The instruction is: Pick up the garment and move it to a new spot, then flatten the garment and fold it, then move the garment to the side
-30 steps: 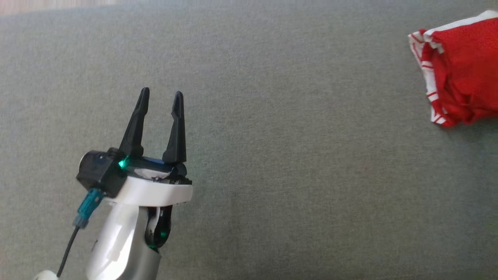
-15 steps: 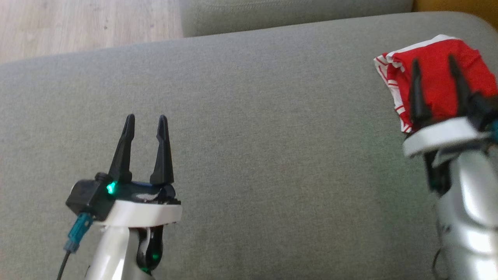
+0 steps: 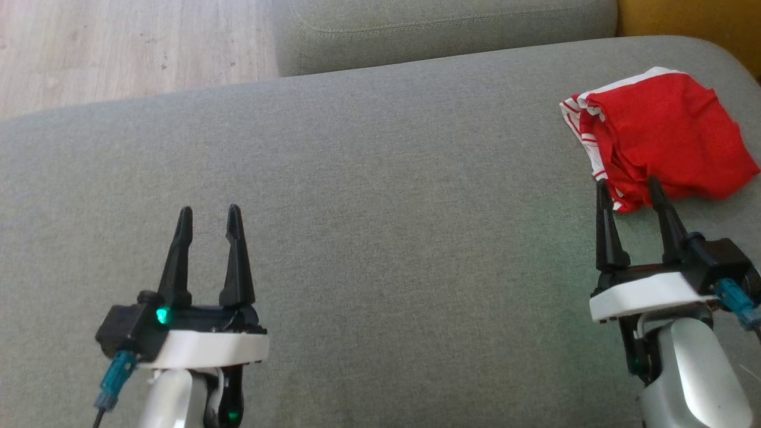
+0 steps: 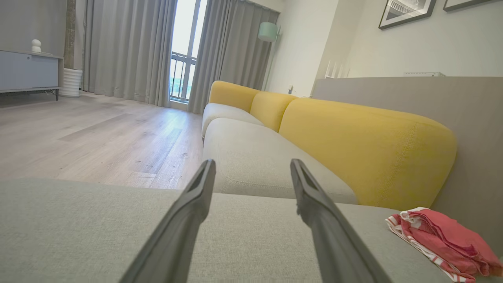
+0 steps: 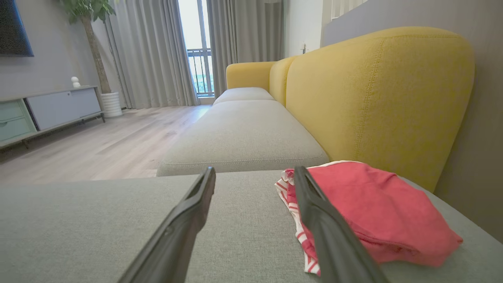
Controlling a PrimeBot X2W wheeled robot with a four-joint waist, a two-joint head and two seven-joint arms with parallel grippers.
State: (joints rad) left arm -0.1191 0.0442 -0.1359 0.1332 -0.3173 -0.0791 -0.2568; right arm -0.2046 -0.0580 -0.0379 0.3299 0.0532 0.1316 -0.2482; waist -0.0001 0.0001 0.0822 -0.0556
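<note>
The garment (image 3: 660, 128) is a red piece with red-and-white striped trim, lying bunched at the far right of the grey sofa seat (image 3: 380, 196). My right gripper (image 3: 629, 189) stands open just in front of its near edge, its tips at the striped hem, holding nothing. In the right wrist view the garment (image 5: 369, 208) lies ahead and to the right of the open right gripper (image 5: 254, 175). My left gripper (image 3: 209, 214) is open and empty at the lower left. The left wrist view has the left gripper (image 4: 251, 167) open, with the garment (image 4: 444, 239) far off at the lower right.
A second grey seat cushion (image 3: 440, 24) adjoins the far edge, with wooden floor (image 3: 131, 47) beyond on the left. Yellow backrests (image 5: 377, 94) rise along the right side behind the garment. Curtains, a balcony door and a low cabinet (image 5: 51, 110) stand across the room.
The head camera has tilted up, bringing floor and the far cushion into view. My right gripper has come in at the right, was over the garment, and is now drawn back to its near edge.
</note>
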